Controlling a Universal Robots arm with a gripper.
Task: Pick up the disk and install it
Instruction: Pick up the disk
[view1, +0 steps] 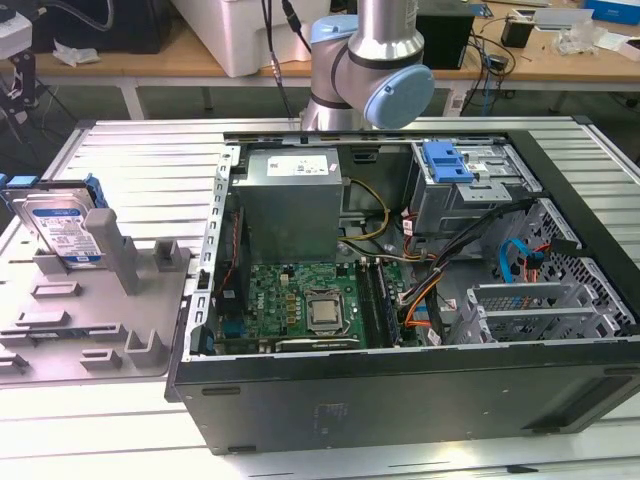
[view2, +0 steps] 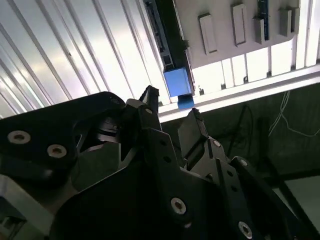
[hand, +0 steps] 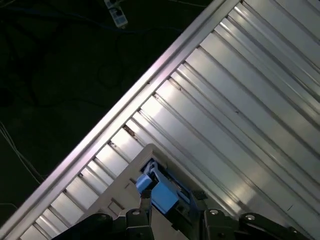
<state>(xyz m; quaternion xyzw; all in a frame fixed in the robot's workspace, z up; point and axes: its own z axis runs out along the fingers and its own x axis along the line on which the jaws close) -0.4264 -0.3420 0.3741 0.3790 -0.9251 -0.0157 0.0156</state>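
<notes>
The disk, silver with a white-and-blue label and a blue frame, stands on edge in a grey holder plate at the exterior view's left. In the second wrist view my gripper is open, its two dark fingers apart with nothing between them. Beyond the gap lies the disk's blue frame end, some way off and not touched. The first wrist view shows the same blue end just past my gripper's body. The arm's elbow rises behind the computer case.
An open computer case lies on the ribbed metal table, with a motherboard, a power supply, cables and a drive cage with a blue latch. The table's edge drops to dark floor. Benches with clutter stand behind.
</notes>
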